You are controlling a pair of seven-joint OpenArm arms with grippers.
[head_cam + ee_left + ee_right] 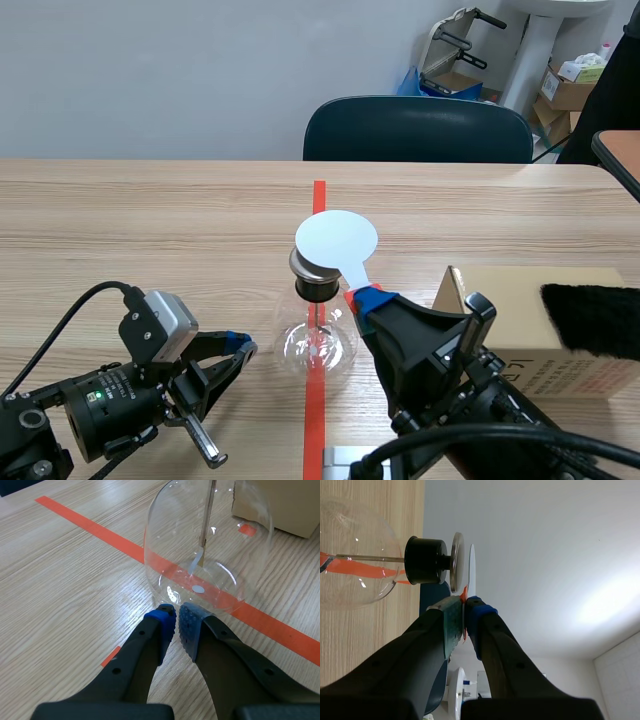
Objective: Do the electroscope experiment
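Scene view shows a round glass flask (pixel 316 345) standing upright on the wooden surface (pixel 150 230), right on the orange-red tape line (pixel 314 410) near the middle. A black stopper (pixel 318 288) plugs its neck, and a flat metal plate (pixel 303 266) sits on top of the stopper. The right gripper (pixel 365 300) comes up from the lower right, its fingers closed tight on the stem of a white disc (pixel 336 238). The disc lies over the metal plate. From the right wrist view, the white disc (pixel 471 570) stands face to face with the metal plate (pixel 457 562), very close; whether they touch I cannot tell. An orange bit shows between the pads of the right gripper (pixel 464 615) where they pinch the stem. A thin metal rod (pixel 370 557) runs from the stopper (pixel 424 560) down into the flask (pixel 350 555). The left gripper (pixel 238 347) rests low beside the flask. In the left wrist view its fingers (pixel 162 625) are closed together, holding nothing, their tips just short of the flask's (pixel 160 545) base. A pale strip (pixel 196 562) hangs at the rod's lower end inside. A cardboard box (pixel 500 300) sits to the right, with a black furry piece (pixel 590 320) on it.
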